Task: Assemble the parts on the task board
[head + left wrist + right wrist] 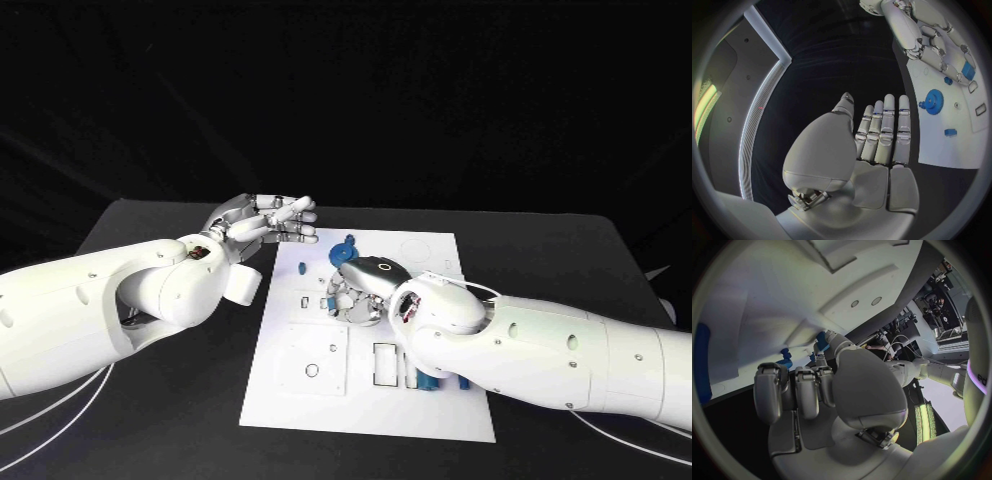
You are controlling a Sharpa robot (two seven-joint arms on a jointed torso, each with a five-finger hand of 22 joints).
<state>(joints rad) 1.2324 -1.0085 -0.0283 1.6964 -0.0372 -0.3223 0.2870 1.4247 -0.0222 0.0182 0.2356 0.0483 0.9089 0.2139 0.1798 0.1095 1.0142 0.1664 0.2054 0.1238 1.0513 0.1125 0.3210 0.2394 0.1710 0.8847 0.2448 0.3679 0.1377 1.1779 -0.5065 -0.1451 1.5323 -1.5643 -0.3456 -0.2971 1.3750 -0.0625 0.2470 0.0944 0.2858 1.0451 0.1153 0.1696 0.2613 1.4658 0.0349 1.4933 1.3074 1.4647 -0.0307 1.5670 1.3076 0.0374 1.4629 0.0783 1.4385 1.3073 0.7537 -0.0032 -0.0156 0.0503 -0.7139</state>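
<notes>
The right hand (pixel 364 290) is the nearer one by far: it hangs low over the middle of the white task board (pixel 433 420), its fingers curled down toward the plate, and the blue gear (pixel 346 250) sits just beyond its fingertips, toward the far edge of the board. The coming move, as I judge it, is to let go of the small blue part at the right fingertips, with the hand staying where it is; the gear lies ahead of the hand, not beside it. In the right wrist view the fingers (pixel 795 390) are bent close over the plate with a bit of blue just past them, and they pinch a small blue part. The left hand (pixel 267 222) is off the board at its far left corner, flat and empty with the fingers straight and close together; from the left wrist view the gear (pixel 932 101) lies well out to the side of that open palm (pixel 879 145). A small blue part (pixel 302 268) rests on the board between the two hands, and more blue pieces (pixel 428 380) stand near the right forearm.
</notes>
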